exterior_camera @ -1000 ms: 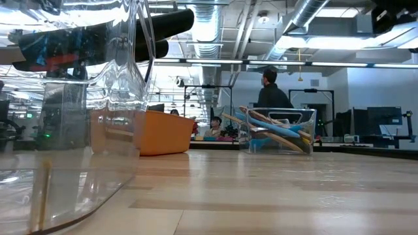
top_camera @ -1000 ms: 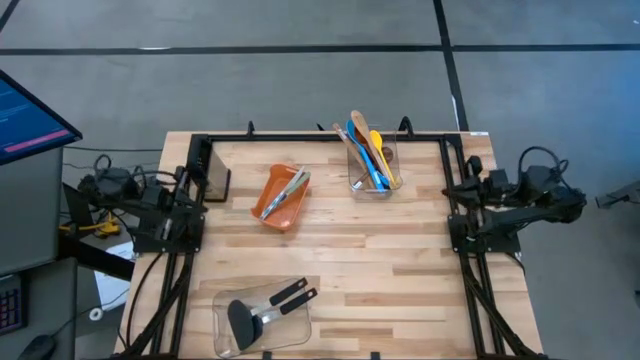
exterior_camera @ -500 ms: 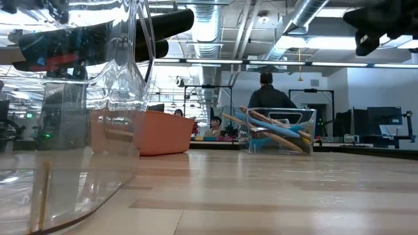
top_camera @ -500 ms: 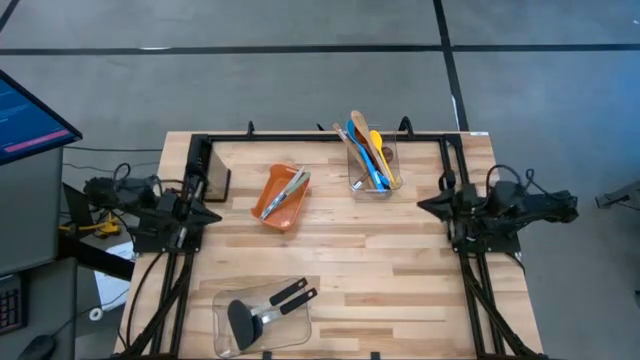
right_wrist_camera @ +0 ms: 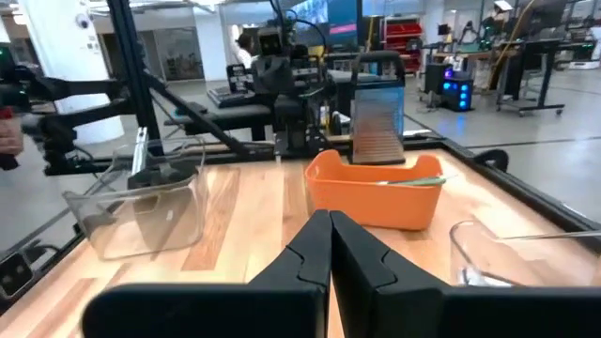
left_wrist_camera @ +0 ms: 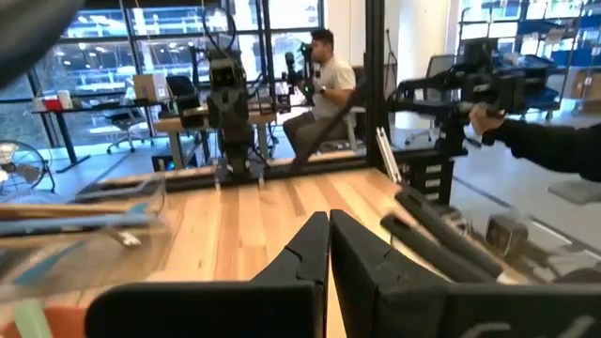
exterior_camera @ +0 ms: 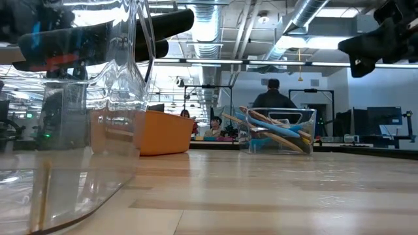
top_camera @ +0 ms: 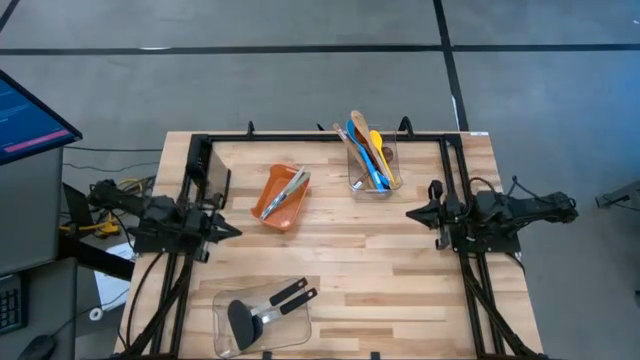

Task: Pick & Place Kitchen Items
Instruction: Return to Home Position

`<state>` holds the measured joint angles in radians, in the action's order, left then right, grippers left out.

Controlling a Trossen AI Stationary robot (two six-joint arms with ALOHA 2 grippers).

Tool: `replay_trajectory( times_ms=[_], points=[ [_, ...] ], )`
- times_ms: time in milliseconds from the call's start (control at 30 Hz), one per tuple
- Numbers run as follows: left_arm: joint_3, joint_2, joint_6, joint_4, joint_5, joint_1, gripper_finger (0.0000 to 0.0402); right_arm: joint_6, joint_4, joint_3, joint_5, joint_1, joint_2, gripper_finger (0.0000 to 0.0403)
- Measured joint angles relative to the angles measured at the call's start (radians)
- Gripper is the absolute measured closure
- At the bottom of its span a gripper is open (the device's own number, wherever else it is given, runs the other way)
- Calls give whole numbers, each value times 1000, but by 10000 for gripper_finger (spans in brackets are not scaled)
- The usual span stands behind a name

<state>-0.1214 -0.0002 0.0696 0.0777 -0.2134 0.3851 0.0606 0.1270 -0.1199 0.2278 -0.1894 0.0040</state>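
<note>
Two arms are sitting at opposite edges of the table (top_camera: 360, 250), each pointing inward. The left gripper (top_camera: 232, 231) and the right gripper (top_camera: 410, 213) are both empty, and in each wrist view the dark fingers are pressing flat together with no gap between them.

The kitchen items are all resting in bins. The wooden and coloured spoons (top_camera: 368, 150) are standing bundled in the far clear container (top_camera: 358, 190), the black spatulas (top_camera: 243, 320) are lying in the near clear container (top_camera: 290, 335), and the metal tongs (top_camera: 292, 185) are lying in the orange bin (top_camera: 262, 210). No utensil is lying on bare wood, but the sorting does not appear complete.

For the step in hand — bringing the arms out over the table — a good execution would mean keeping the fingers shut, extending each arm inward from its own side, and moving slowly enough to stay clear of the black frame rails and of the container walls.

No brand, label or writing is legible. The lines on the monitor (top_camera: 25, 115) beside the left arm are too small to read.
</note>
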Motion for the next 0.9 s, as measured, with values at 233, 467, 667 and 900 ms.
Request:
replay_trajectory(
  times_ms=[233,467,667,900],
  points=[
    [88,0,-7,-63,-1,0,401,-7,-7,59,-48,0,0,403],
    [103,5,-2,-96,23,0,401,-89,-16,63,-100,0,0,403],
    [103,6,-6,-96,23,0,401,-97,-15,63,-100,1,0,403],
    [103,7,-1,-96,26,0,401,-60,-14,63,-99,3,2,403]
  ],
)
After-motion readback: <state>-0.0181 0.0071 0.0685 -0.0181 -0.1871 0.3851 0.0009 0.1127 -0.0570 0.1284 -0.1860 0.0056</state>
